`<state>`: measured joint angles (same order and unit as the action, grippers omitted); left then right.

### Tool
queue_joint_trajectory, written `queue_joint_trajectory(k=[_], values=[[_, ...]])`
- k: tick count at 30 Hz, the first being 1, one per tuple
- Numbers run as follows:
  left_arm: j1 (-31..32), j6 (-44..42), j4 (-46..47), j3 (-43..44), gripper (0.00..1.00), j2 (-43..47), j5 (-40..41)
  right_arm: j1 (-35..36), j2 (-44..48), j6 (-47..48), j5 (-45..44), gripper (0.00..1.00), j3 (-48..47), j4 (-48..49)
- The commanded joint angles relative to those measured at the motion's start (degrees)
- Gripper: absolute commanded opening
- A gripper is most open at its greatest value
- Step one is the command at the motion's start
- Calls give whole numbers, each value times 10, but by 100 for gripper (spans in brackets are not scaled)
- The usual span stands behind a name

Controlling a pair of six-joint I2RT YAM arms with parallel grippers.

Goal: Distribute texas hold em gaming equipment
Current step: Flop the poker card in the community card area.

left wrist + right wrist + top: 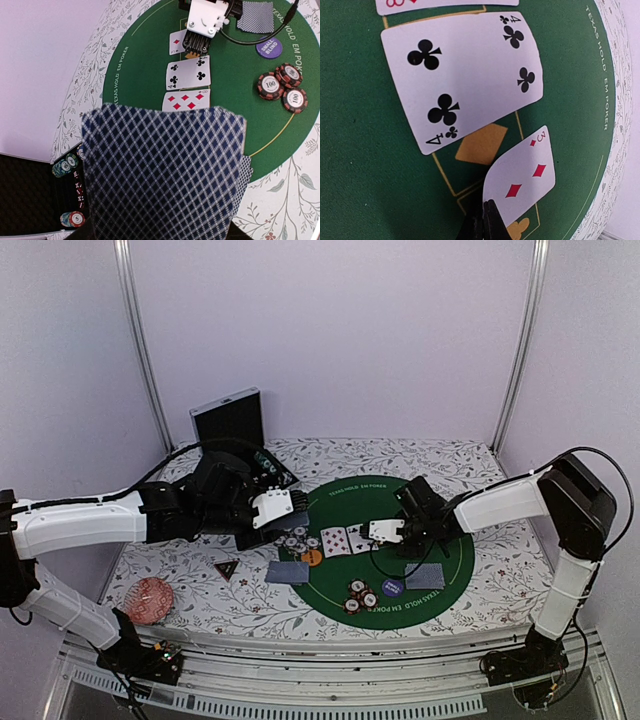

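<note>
Red patterned disc (pixel 152 600), floral tablecloth (pixel 480 468)

The mat (pixel 360 165) has a matt green, felt-like surface. The four of clubs (pixel 465 80) and the three of diamonds (pixel 522 175) are smooth coated card with a sheen. The deck (pixel 160 170) shows the same smooth card. The poker chips (pixel 270 86) look like hard moulded plastic. The worktop (pixel 180 580) has a matt floral-printed covering. The left arm (pixel 70 525) shell is glossy white plastic.

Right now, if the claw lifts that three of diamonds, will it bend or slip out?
It will probably bend a little: the three of diamonds is thin, and the right claw pinches it only near one corner. It looks very light, so it shouldn't drag. Its smooth face could slip, since so little of the card is gripped.
</note>
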<state>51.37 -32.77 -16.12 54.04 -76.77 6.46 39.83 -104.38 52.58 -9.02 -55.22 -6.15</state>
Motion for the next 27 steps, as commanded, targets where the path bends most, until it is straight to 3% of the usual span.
queue_joint_trajectory(k=[1,21,27], values=[[5,-1,13,0,52,13,-5,10,-15,8,19,2,-14,-17],[5,-1,13,0,52,17,-3,35,-41,17,34,3,-27,-16],[6,-1,13,0,52,16,-3,40,-47,16,27,14,-28,-30]])
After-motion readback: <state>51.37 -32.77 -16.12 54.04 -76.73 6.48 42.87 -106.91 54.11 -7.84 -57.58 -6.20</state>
